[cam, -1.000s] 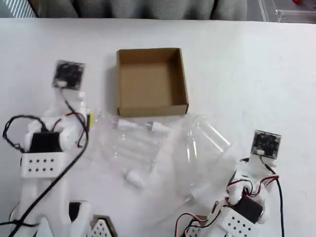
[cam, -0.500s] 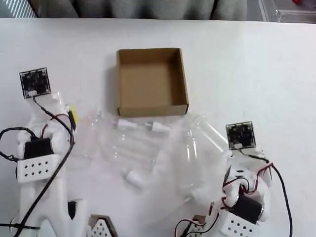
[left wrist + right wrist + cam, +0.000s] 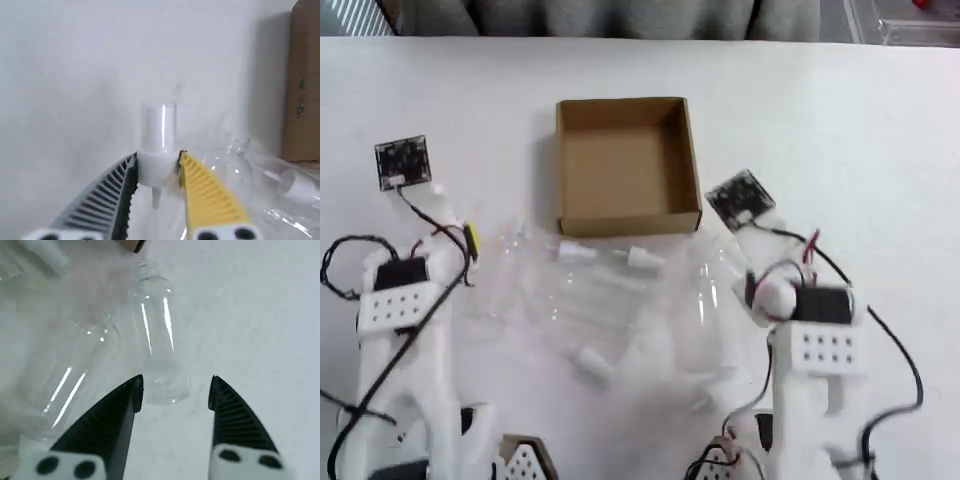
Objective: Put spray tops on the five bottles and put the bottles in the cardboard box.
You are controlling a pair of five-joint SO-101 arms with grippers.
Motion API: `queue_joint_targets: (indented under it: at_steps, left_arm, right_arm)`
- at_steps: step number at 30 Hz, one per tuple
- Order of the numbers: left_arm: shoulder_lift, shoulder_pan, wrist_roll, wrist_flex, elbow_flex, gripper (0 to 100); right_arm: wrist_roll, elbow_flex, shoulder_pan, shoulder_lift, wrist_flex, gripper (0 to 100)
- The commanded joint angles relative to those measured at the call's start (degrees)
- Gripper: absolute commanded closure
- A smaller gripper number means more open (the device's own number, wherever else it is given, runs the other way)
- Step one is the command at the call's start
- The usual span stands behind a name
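My left gripper is shut on a white spray top with a clear cap, held off the white table left of the bottle heap. In the high view the left arm stands at the left, its yellow finger beside the heap. My right gripper is open, its black fingers either side of the base of a clear bottle lying on the table. The right arm stretches over the heap's right side. The open cardboard box has nothing in it.
Several clear bottles lie in a heap in front of the box, with loose white spray tops among them. The box's side rises beyond the left gripper. Bare table lies behind the box and to either side of it.
The right arm has swung forward and left, from the near right corner to above the bottles by the box's corner. The left arm shifted left, then barely moved.
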Motion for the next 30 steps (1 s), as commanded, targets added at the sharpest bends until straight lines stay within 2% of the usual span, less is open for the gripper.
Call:
queue_joint_targets:
  at_steps: [1,6,12,26,28,30]
  left_arm:
    - [8.0,-1.6,0.2,-1.8,-8.3,98]
    - [12.4,-2.5,0.1,-1.8,-10.8,98]
    - [12.5,-2.5,0.0,-1.8,-10.6,98]
    - [12.7,-2.2,0.0,-1.8,-10.6,98]
    - [12.7,-2.2,0.0,-1.8,-10.6,98]
    - [12.7,-2.2,0.0,-1.8,-10.6,98]
  right_arm:
    - [4.8,-13.4,-4.2,14.7,4.7,78.9]
    - [8.4,-18.5,-5.1,28.1,2.0,77.2]
    - [13.5,-23.2,-5.1,37.3,1.1,64.7]
    - [13.1,-27.8,-5.6,55.0,-6.1,65.0]
    - [11.7,-29.6,-5.6,56.6,-6.1,68.9]
    - [8.1,-32.4,-5.2,57.8,-5.8,77.5]
